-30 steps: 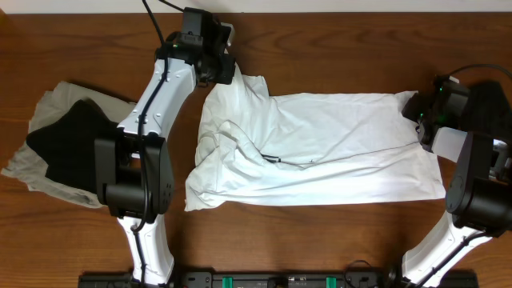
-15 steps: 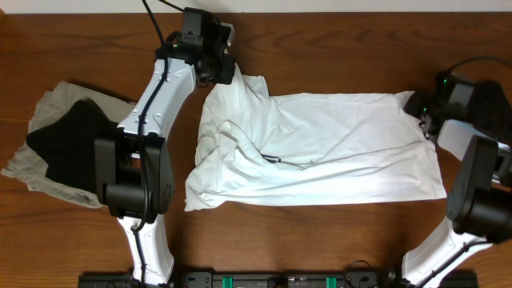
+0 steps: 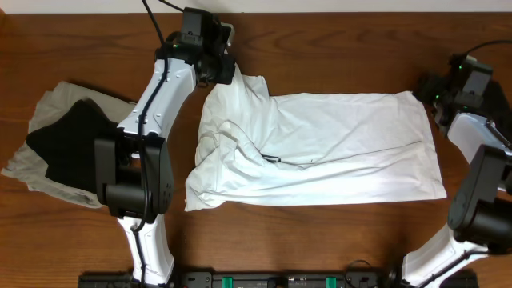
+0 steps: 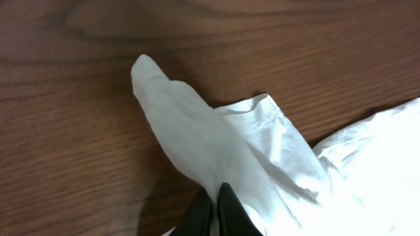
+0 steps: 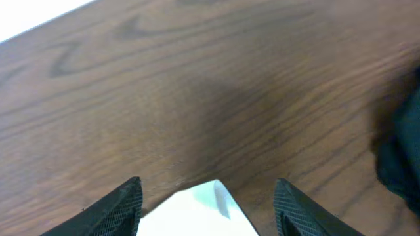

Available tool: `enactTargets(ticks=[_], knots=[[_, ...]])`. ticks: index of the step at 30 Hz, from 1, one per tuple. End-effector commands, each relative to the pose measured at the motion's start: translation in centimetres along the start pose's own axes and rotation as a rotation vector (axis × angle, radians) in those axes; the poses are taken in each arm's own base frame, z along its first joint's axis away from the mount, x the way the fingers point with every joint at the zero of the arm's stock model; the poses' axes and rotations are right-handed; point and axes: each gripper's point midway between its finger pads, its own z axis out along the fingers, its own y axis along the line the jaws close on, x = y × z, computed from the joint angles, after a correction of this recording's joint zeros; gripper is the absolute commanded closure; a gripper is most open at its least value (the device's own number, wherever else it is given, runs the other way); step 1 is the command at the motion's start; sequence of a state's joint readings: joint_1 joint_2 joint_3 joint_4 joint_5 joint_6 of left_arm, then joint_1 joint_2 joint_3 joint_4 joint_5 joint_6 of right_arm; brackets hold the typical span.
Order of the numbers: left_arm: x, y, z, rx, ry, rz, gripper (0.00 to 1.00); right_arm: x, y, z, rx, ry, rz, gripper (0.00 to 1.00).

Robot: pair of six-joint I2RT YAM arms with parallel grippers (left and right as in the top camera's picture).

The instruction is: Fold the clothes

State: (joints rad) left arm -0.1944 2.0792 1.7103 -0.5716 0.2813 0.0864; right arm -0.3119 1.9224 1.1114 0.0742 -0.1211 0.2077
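garment (image 3: 320,148) on table (image 3: 320,240) centre, pile (image 3: 68,144) left

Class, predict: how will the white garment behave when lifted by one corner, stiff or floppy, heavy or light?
Probably floppy: the white garment lies creased and bunched where the left gripper pinches it. Likely light: it looks thin.

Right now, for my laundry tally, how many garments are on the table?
4: white garment spread centrally; black piece lying on a beige one at left; dark piece at right. Others may hide underneath.
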Motion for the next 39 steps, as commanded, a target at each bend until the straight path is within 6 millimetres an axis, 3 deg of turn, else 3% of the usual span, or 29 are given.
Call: enactTargets(ticks=[1,6,11,16,23,32,39], knots=[[-0.8,-0.1,-1.5,-0.008,-0.033,0.024,0.94,2.4,-0.7,1.9,0.01,0.057,0.001,0.38],[-0.8,-0.1,-1.5,-0.008,-0.033,0.024,0.94,3.9,-0.9,3.4,-0.007,0.084,0.005,0.48],[-0.8,-0.1,-1.5,-0.008,-0.032,0.023,0.94,4.1,-0.5,3.7,-0.031,0.086,0.005,0.54],[-0.8,-0.1,-1.5,-0.008,-0.032,0.023,0.94,4.1,-0.5,3.7,-0.031,0.086,0.005,0.68],[-0.8,-0.1,-1.5,-0.008,-0.032,0.024,0.94,4.1,-0.5,3.7,-0.031,0.085,0.005,0.99],[-0.5,-0.1,-1.5,-0.008,-0.019,0.02,0.94,3.9,-0.5,3.2,-0.029,0.09,0.011,0.99],[0.4,-0.2,-2.1,-0.013,0.018,0.023,0.94,0.4,0.2,-0.7,-0.019,0.037,0.009,0.99]])
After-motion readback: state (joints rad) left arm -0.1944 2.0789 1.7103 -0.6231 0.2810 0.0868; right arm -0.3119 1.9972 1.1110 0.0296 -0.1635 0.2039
